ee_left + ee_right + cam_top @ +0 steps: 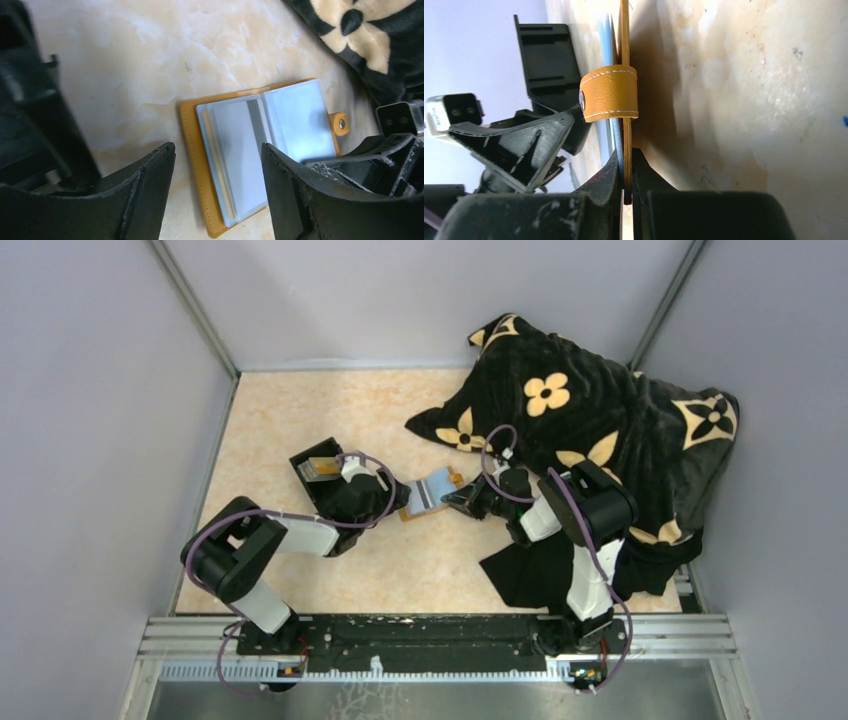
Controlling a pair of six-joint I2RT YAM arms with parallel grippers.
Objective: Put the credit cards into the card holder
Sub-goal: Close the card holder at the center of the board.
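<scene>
Box of black plastic, open-topped [303, 468], sits at the centre-left of the top view. One golden-tan plastic card [321, 469] lies inside it; whether others lie beneath cannot be told.

Just right of the box, the left end effector [217, 150] is released, its two black fingers [150, 190] spread wide above the cream marbled table [125, 75]. In the lower middle of the left wrist view, the flat orange-tan leather-like card holder [194, 150] lies open between them. Its clear pockets look pale grey-blue. One pale grey-blue card [240, 150] seems to sit in the left page, but how many are inside is hard to make out, and the right finger covers the holder's lower right corner.

Farther right, the right end effector [626, 160] is clenched on the holder's orange edge, just beside its single snap strap [609, 93].

One black blanket with cream flowers [600, 430] fills the upper right of the top view, hiding the table there.
</scene>
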